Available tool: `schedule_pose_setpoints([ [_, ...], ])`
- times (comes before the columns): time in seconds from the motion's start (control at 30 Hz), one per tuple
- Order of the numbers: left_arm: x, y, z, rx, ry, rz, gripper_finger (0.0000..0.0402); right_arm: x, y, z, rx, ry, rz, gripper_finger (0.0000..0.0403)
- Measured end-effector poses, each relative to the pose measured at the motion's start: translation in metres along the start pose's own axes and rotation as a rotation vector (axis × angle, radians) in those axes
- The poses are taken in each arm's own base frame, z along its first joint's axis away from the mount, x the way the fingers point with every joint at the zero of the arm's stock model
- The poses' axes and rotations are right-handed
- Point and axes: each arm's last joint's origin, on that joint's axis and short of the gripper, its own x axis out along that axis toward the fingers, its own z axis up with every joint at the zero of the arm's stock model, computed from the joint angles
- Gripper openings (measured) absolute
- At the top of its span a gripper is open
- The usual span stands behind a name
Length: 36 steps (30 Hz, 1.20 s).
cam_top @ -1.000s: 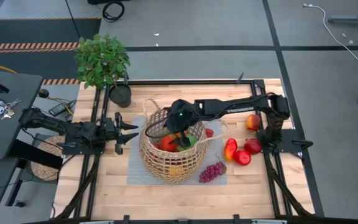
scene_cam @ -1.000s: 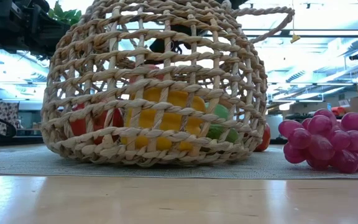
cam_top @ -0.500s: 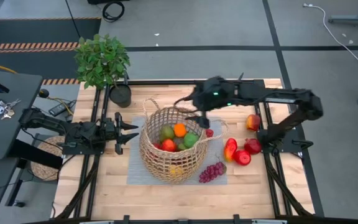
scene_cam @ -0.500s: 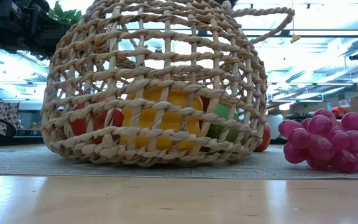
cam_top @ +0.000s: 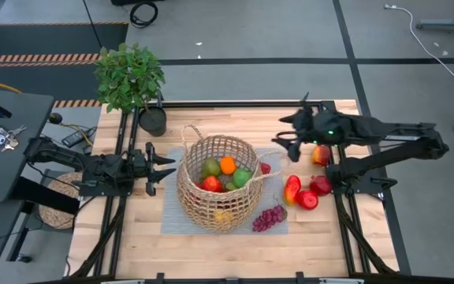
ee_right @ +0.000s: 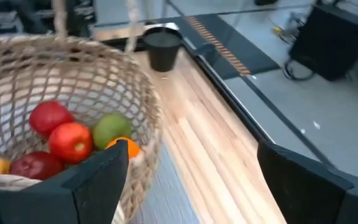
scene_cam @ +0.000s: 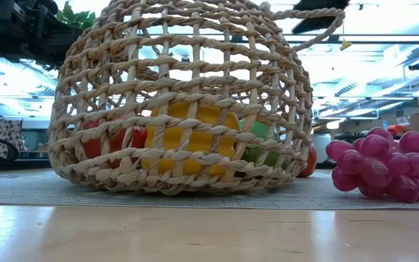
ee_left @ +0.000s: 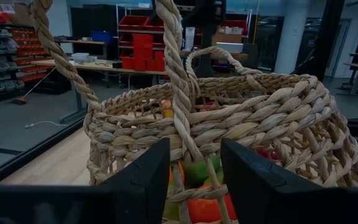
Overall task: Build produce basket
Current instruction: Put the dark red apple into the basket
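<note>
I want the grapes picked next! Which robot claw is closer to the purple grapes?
The right claw. It hovers open beyond the grapes, just right of the basket. The left claw waits open on the basket's other side, farther away.

The basket [cam_top: 217, 182] stands on a mat [cam_top: 172, 214] at the middle of the counter [cam_top: 132, 237], with several pieces of produce [cam_top: 225, 175] inside it. A grape bunch [cam_top: 268, 218] lies on the mat just beside the basket, on its right. Further right, a cluster of loose fruit [cam_top: 306, 192] lies on the bare counter. A potted plant [cam_top: 132, 83] stands at the counter's far left corner. The left hand [cam_top: 164, 167] sits left of the basket, fingers spread and pointing at it. The right hand [cam_top: 288, 136] hovers with its fingers spread above the counter to the basket's far right, apart from it.
</note>
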Motion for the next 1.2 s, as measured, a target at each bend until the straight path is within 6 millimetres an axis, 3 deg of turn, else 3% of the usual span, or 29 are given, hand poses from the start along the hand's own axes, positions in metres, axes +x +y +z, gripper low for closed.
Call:
schedule_pose_setpoints([
  [0.2, 0.000, 0.000, 0.000, 0.000, 0.000, 0.001, 0.0150, -0.012, -0.011, -0.029, 0.187, -0.005, -0.102, 0.0358],
  [0.47, 0.000, 0.000, 0.000, 0.000, 0.000, 0.000, 0.0150, 0.012, -0.009, -0.074, 0.243, 0.136, -0.129, 0.0358],
  [0.63, 0.000, 0.000, 0.000, 0.000, 0.000, 0.000, 0.0148, 0.021, -0.011, -0.085, 0.263, 0.199, -0.154, 0.0358],
  [0.97, 0.000, 0.000, 0.000, 0.000, 0.000, 0.000, 0.0149, 0.058, 0.008, -0.120, 0.057, 0.347, 0.204, 0.0358],
  [1.2, 0.000, 0.000, 0.000, 0.000, 0.000, 0.001, 0.0151, 0.076, 0.018, -0.127, -0.085, 0.347, 0.256, 0.0358],
])
